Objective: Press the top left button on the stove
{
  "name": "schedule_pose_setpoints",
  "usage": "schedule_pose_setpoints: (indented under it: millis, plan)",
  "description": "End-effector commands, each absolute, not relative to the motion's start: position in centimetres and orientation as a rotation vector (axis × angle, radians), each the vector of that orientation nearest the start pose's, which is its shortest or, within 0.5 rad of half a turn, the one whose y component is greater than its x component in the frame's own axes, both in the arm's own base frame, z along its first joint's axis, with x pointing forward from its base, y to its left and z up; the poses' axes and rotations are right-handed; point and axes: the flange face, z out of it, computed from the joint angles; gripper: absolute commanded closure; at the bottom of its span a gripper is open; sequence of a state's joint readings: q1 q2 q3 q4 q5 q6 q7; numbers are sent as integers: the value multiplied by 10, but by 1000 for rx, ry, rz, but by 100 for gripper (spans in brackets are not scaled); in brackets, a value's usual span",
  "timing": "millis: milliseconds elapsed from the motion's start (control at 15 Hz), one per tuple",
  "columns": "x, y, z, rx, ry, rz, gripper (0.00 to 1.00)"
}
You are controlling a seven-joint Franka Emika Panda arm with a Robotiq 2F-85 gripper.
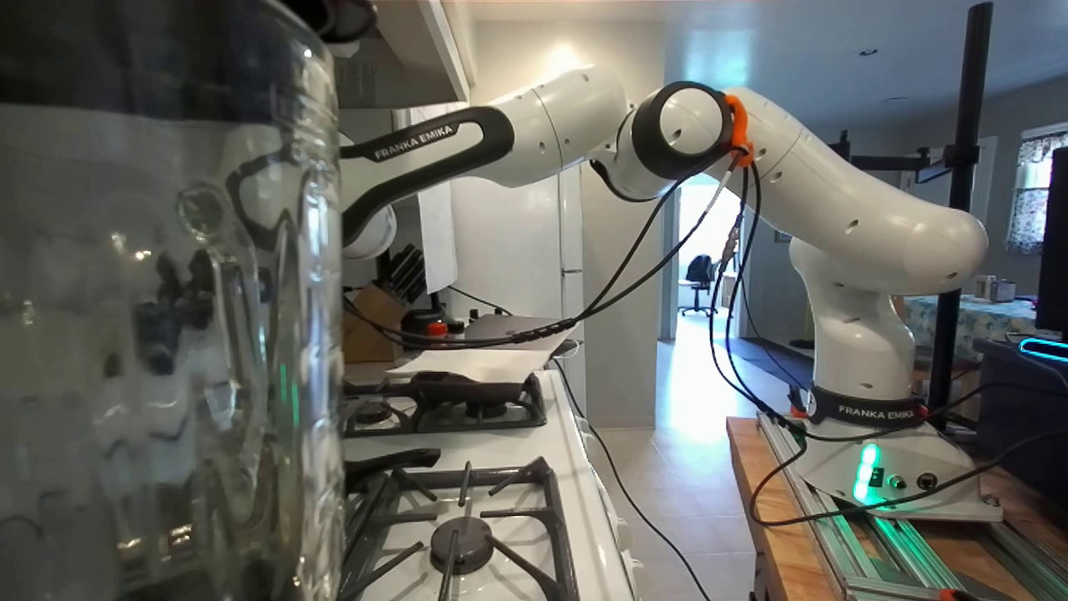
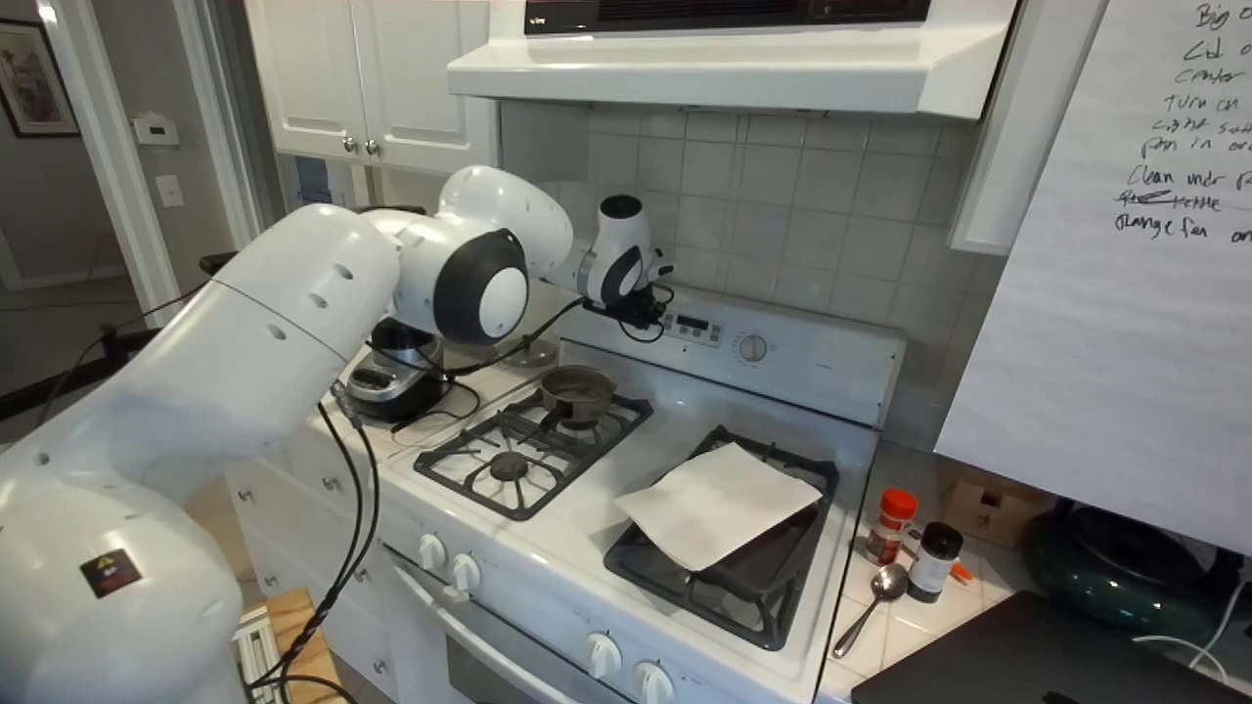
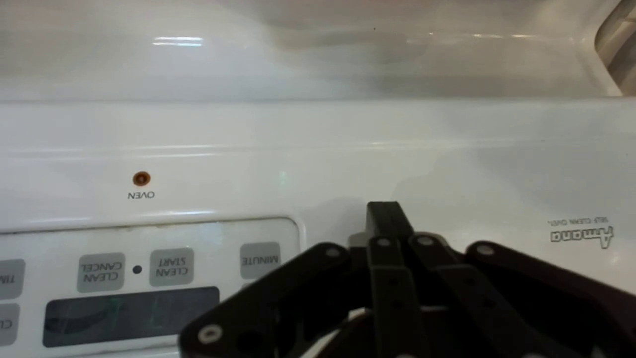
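Observation:
The white gas stove (image 2: 636, 460) with black grates shows in both exterior views (image 1: 501, 442). Its upright back panel (image 2: 831, 367) carries a button panel (image 2: 694, 328) with a dark display. My gripper (image 2: 646, 315) is in front of the back panel, just left of the buttons. In the wrist view, which stands upside down, my gripper (image 3: 390, 219) is shut and empty, its fingertips over bare white panel beside the button panel (image 3: 213, 238). The MINUTE button (image 3: 261, 260) shows; a button beyond it is mostly hidden by the gripper. Contact with the panel cannot be told.
A pot (image 2: 577, 393) stands on the left back burner. White paper (image 2: 724, 504) lies over the right grate. The range hood (image 2: 704, 78) hangs above. A clear glass jar (image 1: 167, 351) blocks much of an exterior view. A black cable (image 2: 489, 364) hangs from the arm.

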State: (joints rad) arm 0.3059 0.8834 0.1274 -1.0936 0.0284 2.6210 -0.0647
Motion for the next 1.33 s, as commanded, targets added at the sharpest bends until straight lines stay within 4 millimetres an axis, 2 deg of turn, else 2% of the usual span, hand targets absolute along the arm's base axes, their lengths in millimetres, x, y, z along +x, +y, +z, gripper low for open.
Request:
schedule_pose_setpoints:
  millis: [0, 667, 1000, 1067, 1200, 1267]
  plan:
    - [764, 309, 359, -2745, -523, -924, 100]
    - [767, 307, 346, -2759, -508, -893, 100]
    - [751, 301, 358, -2858, -539, -805, 100]
    - [749, 299, 363, -2877, -543, -798, 74]
    - [742, 293, 374, -2920, -547, -729, 67]
    - [739, 290, 379, -2924, -547, -698, 59]
